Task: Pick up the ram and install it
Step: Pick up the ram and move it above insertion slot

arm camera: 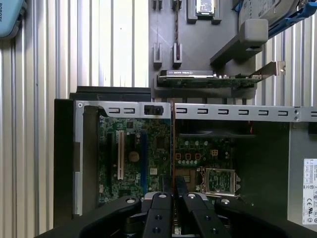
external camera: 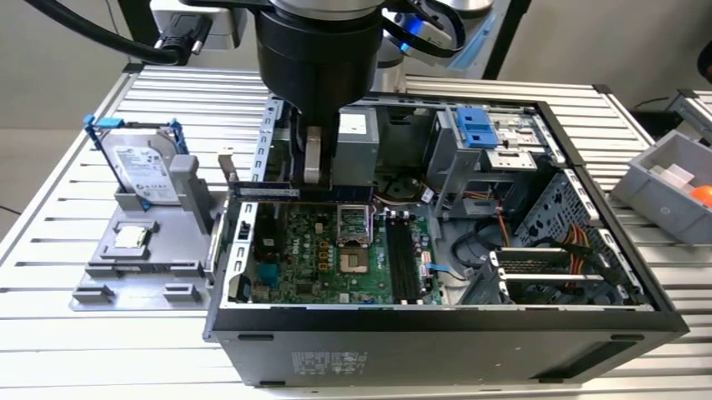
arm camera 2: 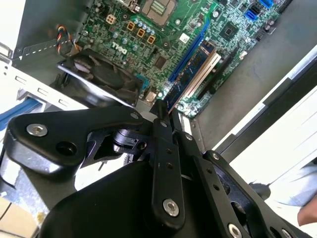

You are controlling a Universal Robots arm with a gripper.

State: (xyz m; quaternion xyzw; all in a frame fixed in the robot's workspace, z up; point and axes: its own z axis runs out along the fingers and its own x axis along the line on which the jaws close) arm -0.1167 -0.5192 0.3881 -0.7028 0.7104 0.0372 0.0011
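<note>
Gripping the ram (arm camera 2: pixel 194 68) by its middle with the hand (arm camera 2: pixel 161 106) clamped shut on it. Held level above the motherboard (external camera: pixel 312 250) inside the open case (external camera: pixel 445 333), toward the exterior view's left, clear of any slot. Carrying stage, by the look of it; not yet installed. Seating calls for lining its edge over a memory slot (external camera: pixel 398 258), then pressing straight down.

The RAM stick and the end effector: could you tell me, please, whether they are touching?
Touching. In the second wrist view the end effector is shut on the middle of the RAM stick, which juts out ahead of it.
</note>
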